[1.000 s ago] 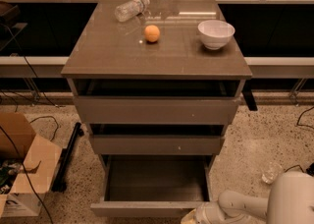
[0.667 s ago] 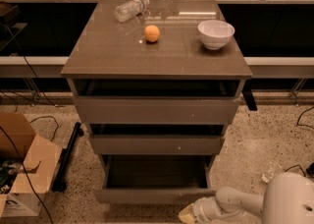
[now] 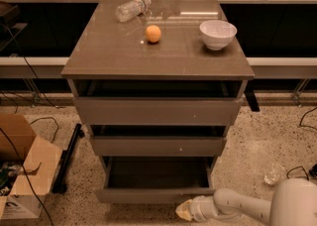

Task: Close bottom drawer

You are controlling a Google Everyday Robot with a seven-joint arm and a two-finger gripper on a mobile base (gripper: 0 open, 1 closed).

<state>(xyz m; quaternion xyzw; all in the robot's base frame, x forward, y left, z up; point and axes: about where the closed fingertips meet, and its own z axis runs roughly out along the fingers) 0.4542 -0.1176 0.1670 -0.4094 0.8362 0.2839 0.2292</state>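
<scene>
I see the bottom drawer (image 3: 154,195), lowest of three, partly pulled out toward me, long axis left-right. My end effector (image 3: 184,211) sits just before its front, right of centre; its opening I cannot tell.

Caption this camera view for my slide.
Gripper near the open bottom drawer front; orange, bowl, bottle on the cabinet top.

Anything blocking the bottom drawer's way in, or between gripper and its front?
Nothing visible. The bottom drawer looks bare inside; the gripper sits low at its front, right of centre, with nothing between them.
</scene>
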